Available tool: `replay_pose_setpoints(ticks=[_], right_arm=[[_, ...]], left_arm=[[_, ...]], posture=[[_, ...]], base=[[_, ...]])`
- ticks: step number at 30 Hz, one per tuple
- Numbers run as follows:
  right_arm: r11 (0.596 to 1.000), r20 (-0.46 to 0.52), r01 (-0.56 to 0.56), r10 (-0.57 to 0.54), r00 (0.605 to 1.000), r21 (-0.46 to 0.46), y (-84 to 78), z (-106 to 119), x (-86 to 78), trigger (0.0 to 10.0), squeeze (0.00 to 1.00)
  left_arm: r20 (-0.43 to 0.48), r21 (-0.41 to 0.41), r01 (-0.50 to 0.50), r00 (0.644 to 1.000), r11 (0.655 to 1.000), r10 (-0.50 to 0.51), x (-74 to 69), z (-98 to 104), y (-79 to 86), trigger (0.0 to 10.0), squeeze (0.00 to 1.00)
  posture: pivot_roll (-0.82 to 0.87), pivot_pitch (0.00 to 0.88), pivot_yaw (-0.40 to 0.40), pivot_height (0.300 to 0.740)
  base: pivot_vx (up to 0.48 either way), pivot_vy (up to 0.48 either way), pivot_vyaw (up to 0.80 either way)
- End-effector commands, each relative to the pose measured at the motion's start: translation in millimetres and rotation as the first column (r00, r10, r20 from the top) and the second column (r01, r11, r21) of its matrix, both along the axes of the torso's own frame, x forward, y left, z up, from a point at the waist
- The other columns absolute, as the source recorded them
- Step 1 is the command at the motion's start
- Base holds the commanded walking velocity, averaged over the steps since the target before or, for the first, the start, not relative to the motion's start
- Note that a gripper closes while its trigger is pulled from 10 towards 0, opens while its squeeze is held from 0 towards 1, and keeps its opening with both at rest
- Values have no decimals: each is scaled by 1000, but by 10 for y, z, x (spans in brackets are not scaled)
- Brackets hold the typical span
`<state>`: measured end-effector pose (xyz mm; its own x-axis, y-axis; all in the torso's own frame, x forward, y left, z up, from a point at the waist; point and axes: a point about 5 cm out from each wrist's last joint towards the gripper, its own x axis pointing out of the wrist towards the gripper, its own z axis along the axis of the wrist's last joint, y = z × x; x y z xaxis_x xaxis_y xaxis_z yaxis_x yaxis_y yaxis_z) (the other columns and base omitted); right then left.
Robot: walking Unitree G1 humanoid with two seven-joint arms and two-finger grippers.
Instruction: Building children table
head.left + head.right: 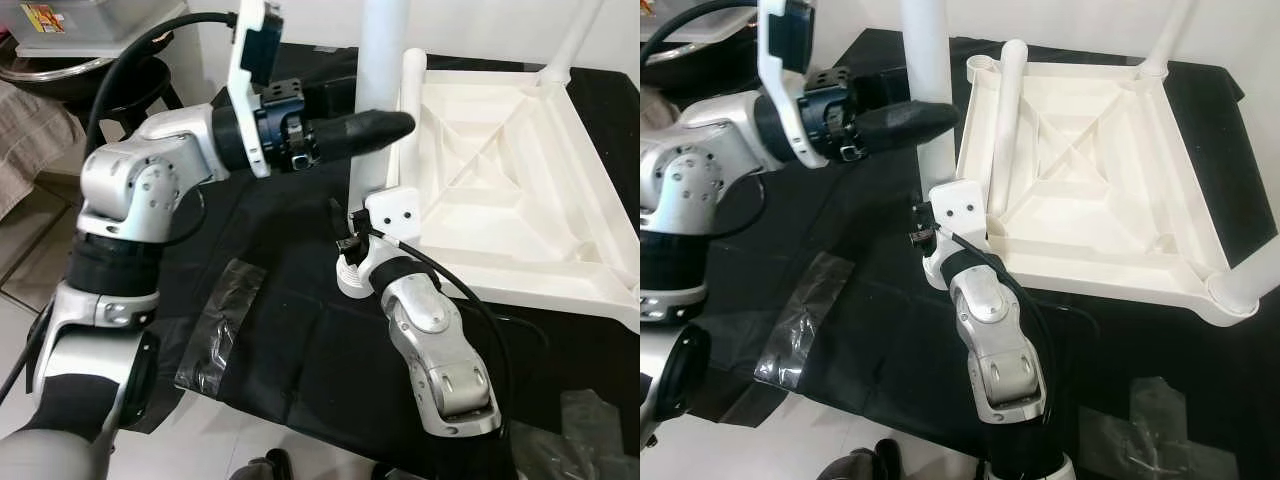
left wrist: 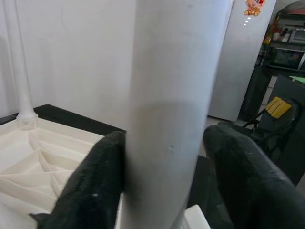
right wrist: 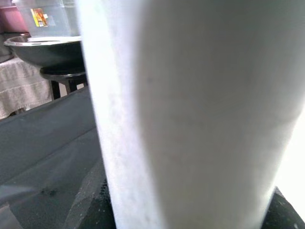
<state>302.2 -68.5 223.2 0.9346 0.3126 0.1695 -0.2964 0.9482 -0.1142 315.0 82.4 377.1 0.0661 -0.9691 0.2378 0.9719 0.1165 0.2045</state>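
Observation:
A white plastic table top (image 1: pixel 520 200) lies upside down on a black cloth. One white table leg (image 1: pixel 383 60) stands upright at its near left corner. My left gripper (image 1: pixel 400 125) reaches in from the left and is open around that leg partway up; in the left wrist view its black fingers (image 2: pixel 90 191) stand on either side of the leg (image 2: pixel 171 95), with a gap at the right finger. My right gripper (image 1: pixel 348 240) is at the leg's lower end, just above its ribbed foot (image 1: pixel 350 278). The right wrist view shows the leg (image 3: pixel 190 119) very close up.
Another leg (image 1: pixel 1170 35) stands at the far corner and one (image 1: pixel 1250 280) at the near right corner. A white tube (image 1: pixel 1008 120) rests along the top's left rim. Tape patches (image 1: pixel 220 330) lie on the cloth. A stool with a metal bowl (image 1: pixel 60 70) stands far left.

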Motion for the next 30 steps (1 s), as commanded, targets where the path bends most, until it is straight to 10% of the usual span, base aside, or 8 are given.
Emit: replay_pose_setpoints(ticks=[1,5,8,10,19,21,22,30], right_arm=[[999,-123,-22,19,992,-27,44,-240,39,10000,0],[998,-105,-50,46,993,-34,38,-204,70,10000,0],[993,-67,-91,86,994,-74,22,-150,87,10000,918],[990,-47,-126,123,991,-63,-5,-79,115,10000,1000],[885,27,-450,456,890,-119,-215,344,257,10000,1000],[824,6,-536,546,838,-185,-332,450,309,10000,631],[761,-30,-607,618,786,-227,-428,520,342,10000,0],[610,-105,-760,760,641,-225,-565,612,424,10000,0]], left_arm=[[30,25,68,997,997,-69,-70,11,-114,0,0],[34,27,64,997,998,-65,-70,4,-112,0,0],[35,30,63,997,998,-64,-73,-8,-106,0,0],[36,35,63,997,997,-64,-76,-17,-103,0,0],[47,46,68,996,997,-70,-88,-18,-102,0,0],[51,49,71,996,996,-73,-97,-17,-102,0,0],[55,51,73,996,996,-75,-103,-18,-103,0,0],[60,51,79,995,996,-82,-123,-16,-114,0,0]], posture=[[26,218,64,740],[26,216,61,740],[23,216,62,740],[25,218,62,740],[28,219,58,740],[29,221,58,740],[28,220,59,740],[37,224,61,740]], base=[[0,0,0],[0,0,0],[0,0,0],[0,0,0],[0,0,0],[0,0,0],[0,0,0],[0,0,0]])
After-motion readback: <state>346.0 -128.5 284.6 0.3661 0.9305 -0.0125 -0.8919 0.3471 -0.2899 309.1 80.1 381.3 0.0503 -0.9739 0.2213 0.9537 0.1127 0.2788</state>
